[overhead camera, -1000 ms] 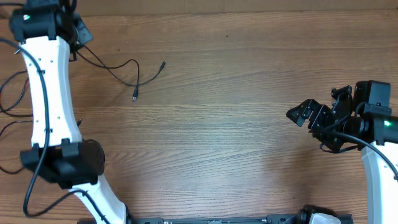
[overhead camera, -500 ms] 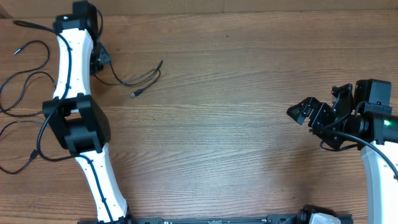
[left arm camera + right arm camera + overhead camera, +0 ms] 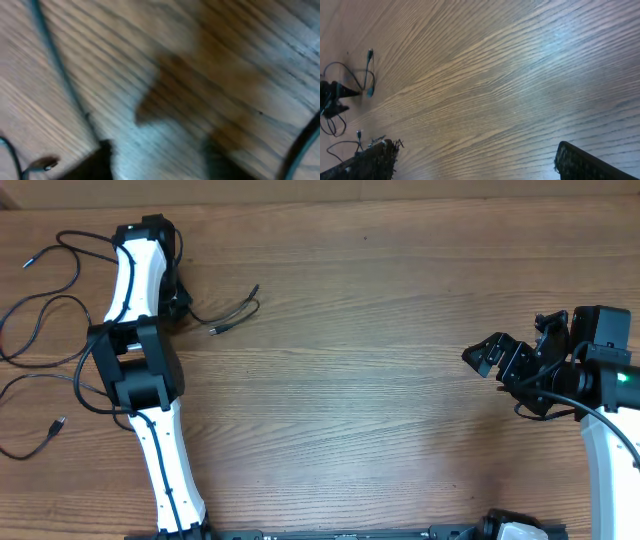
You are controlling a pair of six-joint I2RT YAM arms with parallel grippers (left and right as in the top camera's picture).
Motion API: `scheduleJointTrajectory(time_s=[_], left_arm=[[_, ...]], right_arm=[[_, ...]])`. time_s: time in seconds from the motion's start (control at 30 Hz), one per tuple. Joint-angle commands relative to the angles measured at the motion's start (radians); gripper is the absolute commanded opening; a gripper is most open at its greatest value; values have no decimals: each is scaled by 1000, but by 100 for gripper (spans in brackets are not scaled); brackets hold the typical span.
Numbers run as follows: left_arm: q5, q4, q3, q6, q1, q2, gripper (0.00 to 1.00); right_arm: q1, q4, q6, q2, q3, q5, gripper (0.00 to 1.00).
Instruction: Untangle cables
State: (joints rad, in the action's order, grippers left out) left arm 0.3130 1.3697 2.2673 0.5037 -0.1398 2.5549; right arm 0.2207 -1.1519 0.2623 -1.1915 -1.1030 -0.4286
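Our right gripper [image 3: 475, 155] hangs with its jaws spread wide over the bare table [image 3: 350, 400], well apart from the left arm [image 3: 135, 275], and it holds and touches nothing. Our left gripper [image 3: 176, 296] sits at the far end of the left arm, and its own camera is so blurred that we cannot tell how its jaws stand or whether they grip anything. The cables [image 3: 45, 299] lie in loose loops beside the left arm, on the side away from the right gripper, while one strand with two plug ends [image 3: 214, 330] lies on the arm's other side, near the left gripper
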Motion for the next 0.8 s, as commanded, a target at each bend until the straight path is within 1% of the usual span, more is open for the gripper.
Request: scheduleJointTrajectory(time_s=[0.0, 0.2, 0.4, 0.77], left_arm=[[-26, 5, 13, 21, -4, 12, 99], [-26, 66, 95, 21, -5, -37, 100], [-26, 85, 183, 27, -5, -185, 100], [-26, 94, 204, 189, -5, -505, 100]], right_arm=[[-3, 10, 3, 0, -1, 8, 100], [-3, 18, 3, 0, -2, 8, 100], [-3, 17, 3, 0, -1, 8, 100], [-3, 1, 3, 0, -1, 8, 100]])
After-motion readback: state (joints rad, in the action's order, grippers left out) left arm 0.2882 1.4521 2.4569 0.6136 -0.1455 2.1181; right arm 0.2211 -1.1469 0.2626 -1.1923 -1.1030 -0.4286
